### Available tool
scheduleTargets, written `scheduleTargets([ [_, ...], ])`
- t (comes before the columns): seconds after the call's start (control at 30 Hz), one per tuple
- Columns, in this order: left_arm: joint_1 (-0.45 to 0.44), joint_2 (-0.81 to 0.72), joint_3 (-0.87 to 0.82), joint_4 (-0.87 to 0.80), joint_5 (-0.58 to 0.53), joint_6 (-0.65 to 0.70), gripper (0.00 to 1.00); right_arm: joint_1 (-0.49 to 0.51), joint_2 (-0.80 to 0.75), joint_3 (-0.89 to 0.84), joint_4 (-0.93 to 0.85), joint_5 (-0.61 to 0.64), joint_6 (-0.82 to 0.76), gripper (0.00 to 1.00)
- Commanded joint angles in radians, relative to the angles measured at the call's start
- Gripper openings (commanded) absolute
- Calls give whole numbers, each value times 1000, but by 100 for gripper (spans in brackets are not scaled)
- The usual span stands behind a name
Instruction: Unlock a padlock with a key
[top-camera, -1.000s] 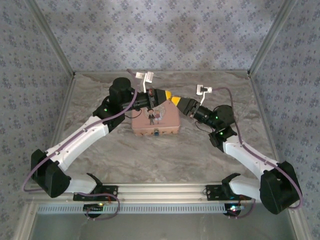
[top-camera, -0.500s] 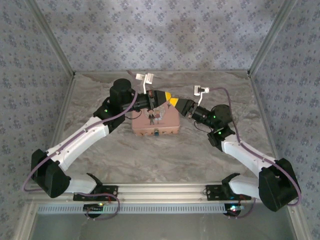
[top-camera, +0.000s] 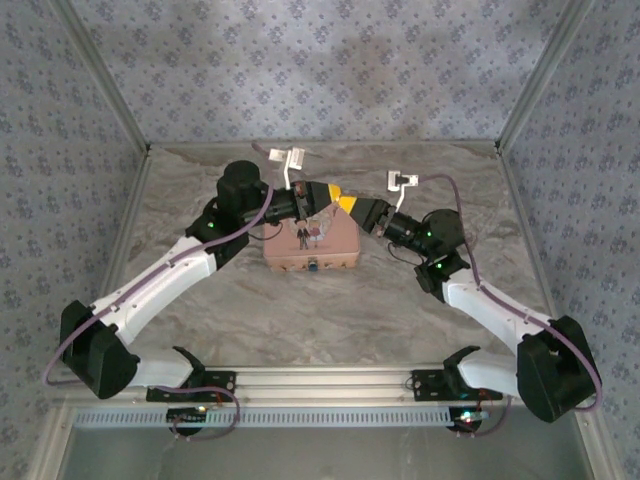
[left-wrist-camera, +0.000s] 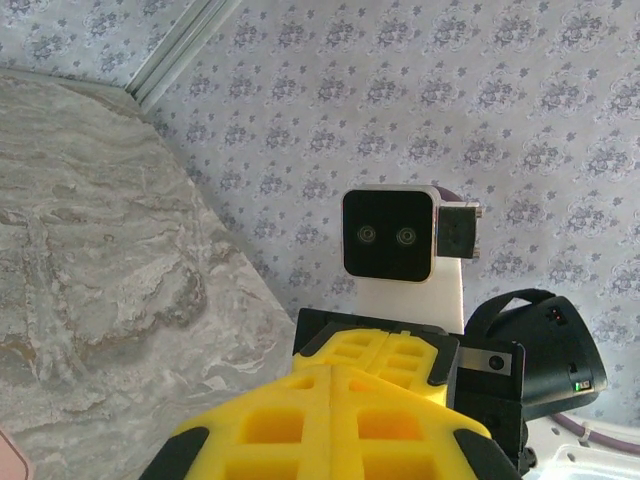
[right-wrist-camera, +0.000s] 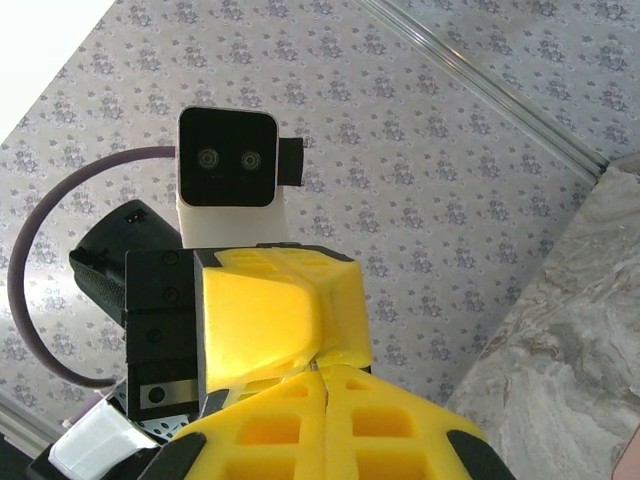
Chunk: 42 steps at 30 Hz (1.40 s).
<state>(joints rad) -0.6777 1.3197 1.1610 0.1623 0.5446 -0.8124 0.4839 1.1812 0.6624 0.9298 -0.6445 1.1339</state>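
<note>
A pink tin box (top-camera: 312, 243) lies on the marble table, and the tiny dark padlock (top-camera: 314, 265) hangs at its front clasp. Above the tin's back edge my left gripper (top-camera: 334, 193) and right gripper (top-camera: 349, 203) meet tip to tip, both shut. In the right wrist view a thin metal sliver, the key (right-wrist-camera: 315, 366), shows where my right gripper (right-wrist-camera: 324, 382) touches the left gripper's yellow fingers (right-wrist-camera: 265, 300). In the left wrist view my left gripper (left-wrist-camera: 330, 368) has its seam closed, with the right gripper's fingers (left-wrist-camera: 392, 352) just beyond.
Patterned walls (top-camera: 330, 70) enclose the marble table (top-camera: 330, 310) on three sides. The two wrist cameras (top-camera: 288, 155) (top-camera: 405, 180) stick up behind the grippers. Both arms curve in from the near corners.
My right gripper has closed, its tip still touching the left gripper's tip. The left gripper has hardly moved; the tin stays put.
</note>
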Motion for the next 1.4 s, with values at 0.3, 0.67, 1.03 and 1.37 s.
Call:
scheduleTargets([
  [0.3,-13,-63,-6,-40,-45,35,33,-42,-71,-1,-103,9,-62,0],
  [0.67,8,-192,-234,-261,-169,75,77,-204,-177,94,-738,87,-427,0],
  [1.03,-35,-136,-559,-123,-247,28,93,-194,197,299,-876,330,-704,0],
  [1.37,13,1,-562,31,-357,108,97,-139,599,627,-898,442,-808,0],
])
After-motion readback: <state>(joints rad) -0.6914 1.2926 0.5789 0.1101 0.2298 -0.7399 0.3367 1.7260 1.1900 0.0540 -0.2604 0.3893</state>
